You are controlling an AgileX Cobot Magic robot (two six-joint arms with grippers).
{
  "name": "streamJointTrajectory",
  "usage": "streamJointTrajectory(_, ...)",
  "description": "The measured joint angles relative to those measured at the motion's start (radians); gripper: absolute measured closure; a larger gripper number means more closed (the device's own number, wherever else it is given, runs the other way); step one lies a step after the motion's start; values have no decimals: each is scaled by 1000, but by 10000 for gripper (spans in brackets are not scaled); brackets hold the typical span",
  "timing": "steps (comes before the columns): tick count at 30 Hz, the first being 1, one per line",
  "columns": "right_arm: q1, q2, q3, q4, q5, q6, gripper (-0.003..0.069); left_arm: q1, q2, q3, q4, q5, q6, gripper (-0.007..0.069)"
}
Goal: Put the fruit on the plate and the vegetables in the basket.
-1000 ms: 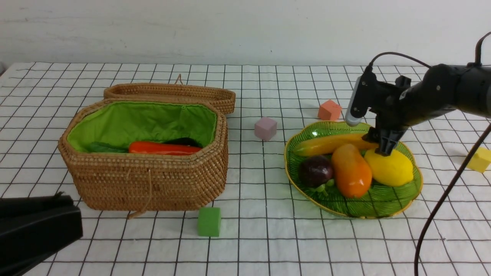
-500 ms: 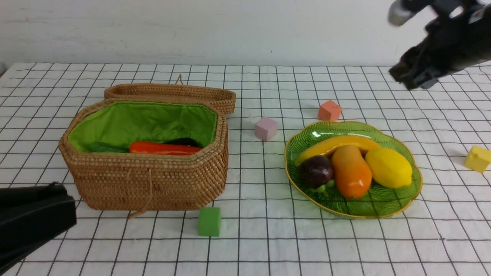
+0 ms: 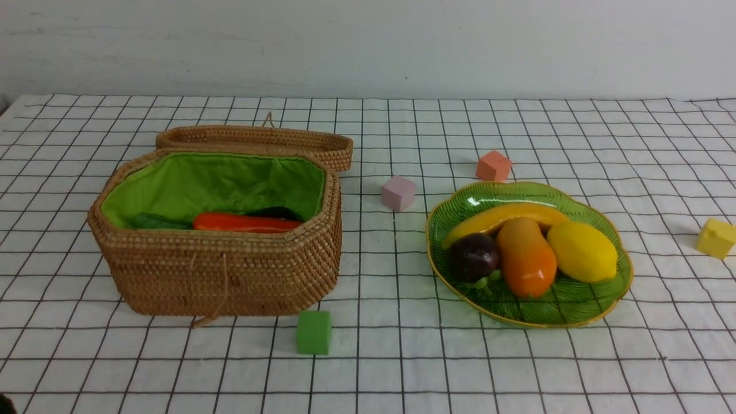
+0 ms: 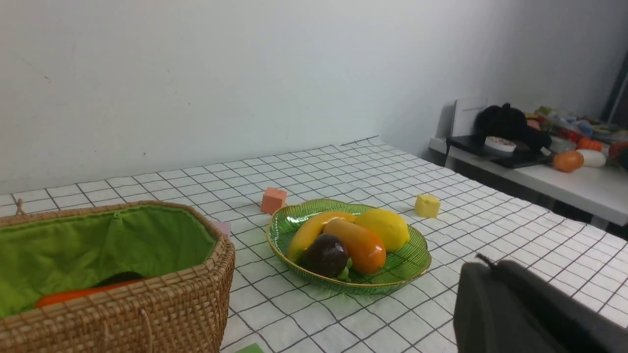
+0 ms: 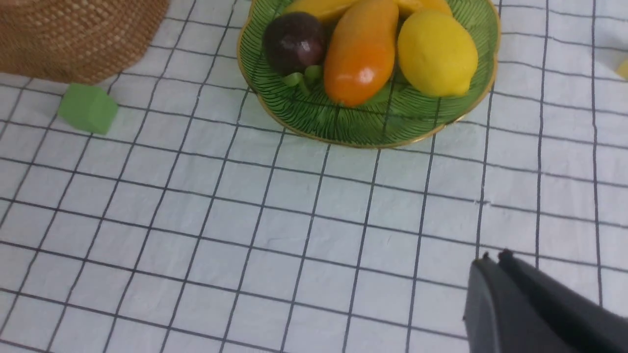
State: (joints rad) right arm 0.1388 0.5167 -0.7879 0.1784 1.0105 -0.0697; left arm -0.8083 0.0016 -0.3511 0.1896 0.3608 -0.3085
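The green glass plate [image 3: 575,307] on the right holds the fruit: a banana [image 3: 506,215], an orange-yellow mango [image 3: 526,256], a lemon [image 3: 582,251] and a dark purple mangosteen [image 3: 472,257]. The wicker basket [image 3: 230,270] on the left stands with its lid back; a red pepper [image 3: 244,222] and a dark eggplant [image 3: 279,211] lie in its green lining. Neither arm shows in the front view. My left gripper [image 4: 483,262] is shut and empty, off to the side of the plate [image 4: 392,282]. My right gripper [image 5: 492,256] is shut and empty, over bare cloth short of the plate [image 5: 373,139].
Foam cubes lie about: a green cube [image 3: 314,332] in front of the basket, a pink cube [image 3: 398,192] and an orange cube [image 3: 493,165] behind the plate, a yellow cube [image 3: 716,238] at far right. A side table with clutter [image 4: 539,147] shows beyond the table's end.
The right arm lifted off the lemon, swung up and left the front view, its jaws closing. The left arm also withdrew out of the front view's lower left corner.
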Motion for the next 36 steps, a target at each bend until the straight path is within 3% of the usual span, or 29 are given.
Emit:
streamJointTrajectory(5,0,-189,130,0,-12,92,653,0,-12,108,14,-59,-24,638)
streamJointTrajectory(10,0,-200,164,9,-103,163,641,0,-12,174,14,-62,-29,638)
streamJointTrajectory(24,-1,-194,166,-12,-157,175,618,0,-12,216,16,77,-30,638)
streamJointTrajectory(29,-45,-241,264,-40,-372,156,653,0,-12,217,16,122,-30,638)
streamJointTrajectory(31,-82,-292,392,-44,-526,120,667,0,-12,217,16,138,-30,638)
streamJointTrajectory(36,-102,-476,699,-81,-692,78,667,0,-12,217,16,163,-30,638)
